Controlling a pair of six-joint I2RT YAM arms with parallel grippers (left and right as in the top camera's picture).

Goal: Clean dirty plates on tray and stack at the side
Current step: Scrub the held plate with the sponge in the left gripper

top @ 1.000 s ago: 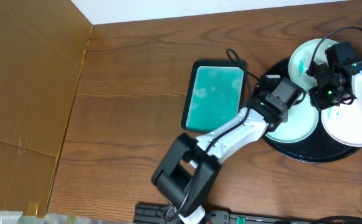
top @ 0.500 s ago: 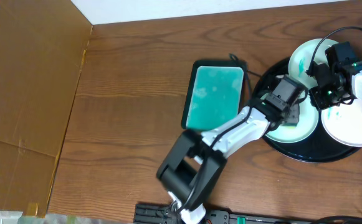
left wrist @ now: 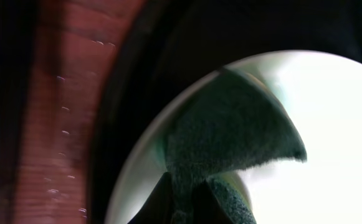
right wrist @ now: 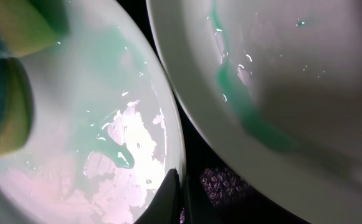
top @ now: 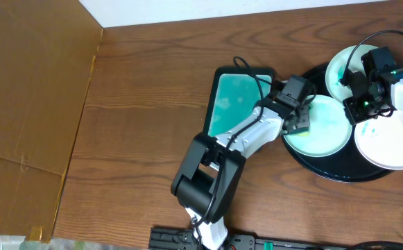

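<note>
The round black tray (top: 329,169) holds three plates: a pale aqua plate (top: 322,132) in the middle, a second aqua plate (top: 341,64) behind it, and a white plate (top: 395,142) at the right. My left gripper (top: 299,123) is shut on a dark green and yellow sponge (left wrist: 230,124) and presses it on the middle plate's left part (left wrist: 330,124). My right gripper (top: 357,105) is shut on that plate's right rim (right wrist: 174,180). In the right wrist view the plate (right wrist: 93,124) is wet with teal smears, and the neighbouring plate (right wrist: 293,74) has a teal streak.
A rectangular black-rimmed teal tray (top: 239,104) lies just left of the round tray, with a cable over its far edge. A brown cardboard sheet (top: 28,104) covers the table's left side. Bare wood lies between them.
My left gripper has dragged the sponge leftward and away across the middle plate to its left edge. The right gripper has kept its hold on the rim.
</note>
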